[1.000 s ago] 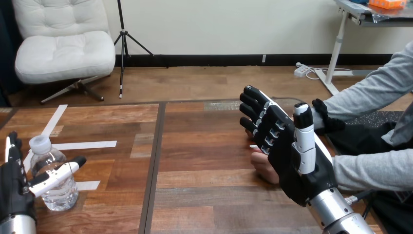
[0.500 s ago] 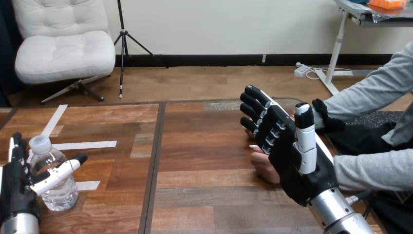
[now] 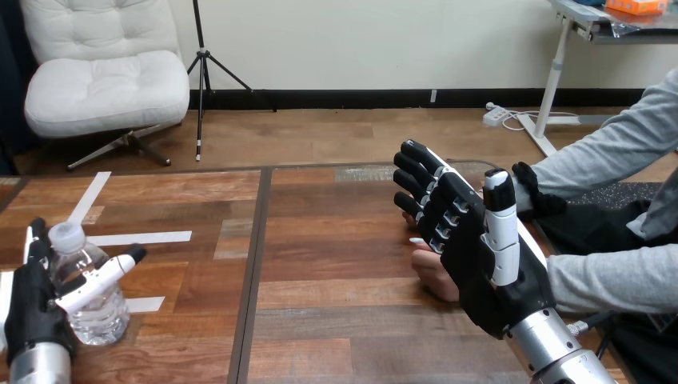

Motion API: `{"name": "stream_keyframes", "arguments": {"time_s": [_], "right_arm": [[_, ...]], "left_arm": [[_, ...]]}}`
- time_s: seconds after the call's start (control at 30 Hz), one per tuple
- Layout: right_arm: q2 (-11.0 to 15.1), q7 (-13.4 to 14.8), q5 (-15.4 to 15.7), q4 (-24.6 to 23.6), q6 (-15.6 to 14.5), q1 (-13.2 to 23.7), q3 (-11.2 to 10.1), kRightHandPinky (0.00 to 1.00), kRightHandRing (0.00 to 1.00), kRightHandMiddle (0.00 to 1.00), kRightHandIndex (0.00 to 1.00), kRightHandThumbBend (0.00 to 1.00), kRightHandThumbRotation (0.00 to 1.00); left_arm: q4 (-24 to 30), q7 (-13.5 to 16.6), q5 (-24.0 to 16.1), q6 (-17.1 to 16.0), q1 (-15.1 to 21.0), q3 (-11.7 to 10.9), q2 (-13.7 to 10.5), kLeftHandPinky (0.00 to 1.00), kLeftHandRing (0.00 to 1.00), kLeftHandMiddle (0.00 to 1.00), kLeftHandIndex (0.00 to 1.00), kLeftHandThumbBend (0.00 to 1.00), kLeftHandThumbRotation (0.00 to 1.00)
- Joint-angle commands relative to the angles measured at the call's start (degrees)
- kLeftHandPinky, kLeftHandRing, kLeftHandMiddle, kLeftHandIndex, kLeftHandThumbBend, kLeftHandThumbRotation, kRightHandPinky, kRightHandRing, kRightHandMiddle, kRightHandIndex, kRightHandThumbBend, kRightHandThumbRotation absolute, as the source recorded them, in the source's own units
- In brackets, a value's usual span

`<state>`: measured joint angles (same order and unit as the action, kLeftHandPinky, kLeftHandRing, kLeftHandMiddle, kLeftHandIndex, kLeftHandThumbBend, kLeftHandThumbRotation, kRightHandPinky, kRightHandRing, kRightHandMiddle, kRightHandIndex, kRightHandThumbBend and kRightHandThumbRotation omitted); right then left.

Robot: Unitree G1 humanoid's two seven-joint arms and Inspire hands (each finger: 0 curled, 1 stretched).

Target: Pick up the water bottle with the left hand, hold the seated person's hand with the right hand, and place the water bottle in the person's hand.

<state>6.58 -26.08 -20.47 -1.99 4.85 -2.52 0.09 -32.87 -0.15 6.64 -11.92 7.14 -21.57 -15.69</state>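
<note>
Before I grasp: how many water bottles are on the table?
1: the water bottle stands at the table's near left, inside the left robot hand's open span. The right robot hand may hide others.

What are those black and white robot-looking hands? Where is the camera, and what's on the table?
You are looking through a camera on a robot's head, down across a brown wooden table. The black-and-white machine hands are the robot's own. Its left hand has straight fingers behind, and its thumb in front of, a clear plastic water bottle with a white cap, which stands on the table. It has not closed on the bottle. Its right hand is open and raised in front of the person's hand, down at the table. That person sits at the right. I cannot tell whether those two hands touch.
</note>
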Motion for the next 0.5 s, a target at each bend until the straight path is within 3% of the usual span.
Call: {"name": "stream_keyframes", "arguments": {"time_s": [0.0, 0.47], "right_arm": [[-0.3, -0.1, -0.7, -2.4, 0.4, 1.7, -0.5, 0.99, 0.98, 0.96, 0.93, 0.87, 1.0], [-0.3, -0.3, -0.6, -2.3, 0.7, 1.7, -0.5, 0.99, 0.98, 0.96, 0.93, 0.87, 1.0]], "left_arm": [[-1.8, -0.7, 1.0, 0.1, 5.6, -0.3, -2.4, 1.0, 1.0, 1.0, 1.0, 0.93, 0.15], [-7.6, -1.3, 0.9, 0.1, 9.4, 0.2, -3.6, 1.0, 1.0, 1.0, 1.0, 0.96, 0.17]]}}
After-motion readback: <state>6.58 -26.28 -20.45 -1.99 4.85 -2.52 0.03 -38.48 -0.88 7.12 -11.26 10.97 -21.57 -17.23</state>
